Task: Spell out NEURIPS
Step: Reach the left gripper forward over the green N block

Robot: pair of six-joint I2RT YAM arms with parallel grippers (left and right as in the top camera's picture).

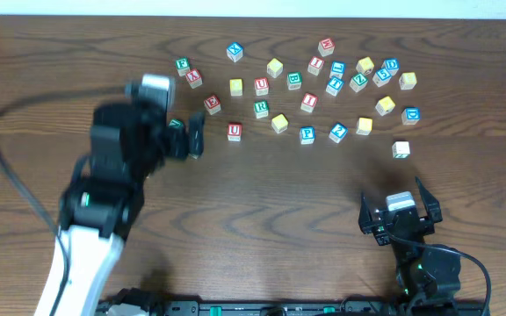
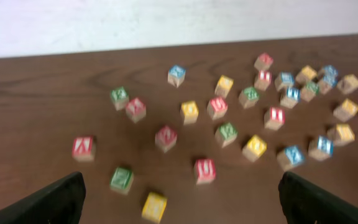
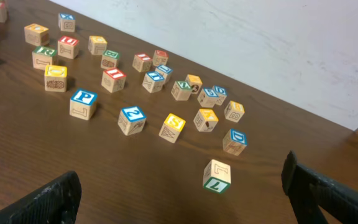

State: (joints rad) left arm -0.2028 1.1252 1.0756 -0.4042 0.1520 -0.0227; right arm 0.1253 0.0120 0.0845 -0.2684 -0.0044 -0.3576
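Note:
The lettered wooden cubes lie scattered across the far half of the table, none in a row. I can read a red U point(image 1: 234, 132), another red U point(image 1: 262, 85), a green R point(image 1: 261, 109), a red I point(image 1: 309, 102), a blue P point(image 1: 307, 134) and a yellow S point(image 3: 173, 126). My left gripper point(image 1: 189, 136) is open beside a green cube point(image 1: 176, 125). In the blurred left wrist view a yellow cube point(image 2: 154, 206) and that green cube point(image 2: 122, 179) lie between its fingers point(image 2: 48, 202). My right gripper point(image 1: 400, 206) hangs open and empty near the front edge.
A pale cube with a green face point(image 3: 217, 175) lies alone just ahead of the right gripper, apart from the rest. Many other blue, yellow and green cubes point(image 1: 390, 65) crowd the back right. A white wall point(image 3: 260, 43) borders the table's far edge.

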